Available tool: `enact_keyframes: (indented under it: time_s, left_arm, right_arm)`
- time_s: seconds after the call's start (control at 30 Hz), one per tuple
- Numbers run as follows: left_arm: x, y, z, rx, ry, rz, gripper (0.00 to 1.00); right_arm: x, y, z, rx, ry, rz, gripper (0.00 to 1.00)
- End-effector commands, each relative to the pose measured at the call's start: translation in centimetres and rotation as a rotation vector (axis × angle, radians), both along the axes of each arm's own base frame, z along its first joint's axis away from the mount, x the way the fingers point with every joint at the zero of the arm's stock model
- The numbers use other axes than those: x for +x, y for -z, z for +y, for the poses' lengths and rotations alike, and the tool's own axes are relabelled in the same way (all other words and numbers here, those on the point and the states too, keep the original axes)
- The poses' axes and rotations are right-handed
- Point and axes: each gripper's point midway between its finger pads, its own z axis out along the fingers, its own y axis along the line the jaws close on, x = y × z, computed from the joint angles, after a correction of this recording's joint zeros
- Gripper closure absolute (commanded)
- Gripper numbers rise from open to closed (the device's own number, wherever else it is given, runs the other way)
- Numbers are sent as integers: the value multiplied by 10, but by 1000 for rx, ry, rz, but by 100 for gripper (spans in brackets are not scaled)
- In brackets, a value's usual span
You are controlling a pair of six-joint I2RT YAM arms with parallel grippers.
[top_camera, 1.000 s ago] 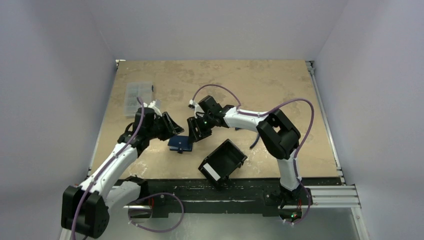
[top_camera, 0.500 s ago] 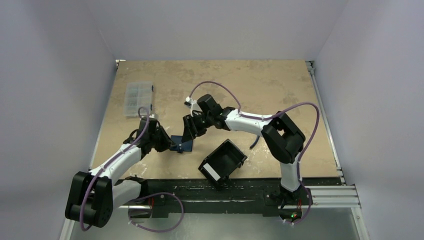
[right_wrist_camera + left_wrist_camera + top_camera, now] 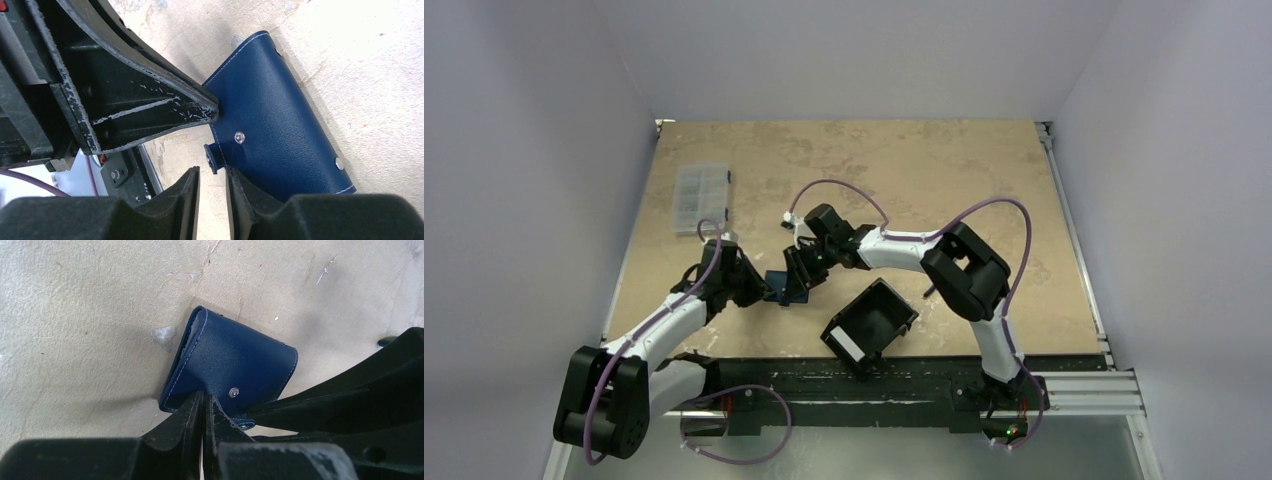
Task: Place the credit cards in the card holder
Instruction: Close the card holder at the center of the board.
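Left gripper (image 3: 204, 397) now pinching card holder (image 3: 235, 357), right gripper (image 3: 212, 175) beside

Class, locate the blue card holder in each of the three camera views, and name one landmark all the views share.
Top view: card holder left of centre, toward the near edge.
Left wrist: card holder at centre.
Right wrist: card holder right of centre.
Shared landmark: the tan table beneath it.
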Motion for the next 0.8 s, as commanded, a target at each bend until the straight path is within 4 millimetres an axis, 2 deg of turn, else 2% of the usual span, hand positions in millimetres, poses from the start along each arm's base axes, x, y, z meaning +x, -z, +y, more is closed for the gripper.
enact_keyframes:
  time_s: [0.0,0.13,0.37,0.6,0.67,0.77]
  left_arm:
    - [-2,5,3,8,-11,-4,97]
    - [-2,5,4,9,-9,-6,97]
    - [-4,5,4,10,-3,-6,98]
    - [-7,8,2,-10,-10,2,98]
    - [-8,10,0,-21,-12,5,98]
    - [-10,11,-1,-33,-15,11,98]
  right_arm:
    - [10,-24,17,78,-11,-52,70]
    - [11,-23,18,76,-9,-53,76]
    - [13,-22,22,75,-13,-46,77]
    - [14,-13,20,43,-13,-47,92]
    - [17,-10,18,21,-4,-59,100]
    - [21,-10,16,3,14,-75,100]
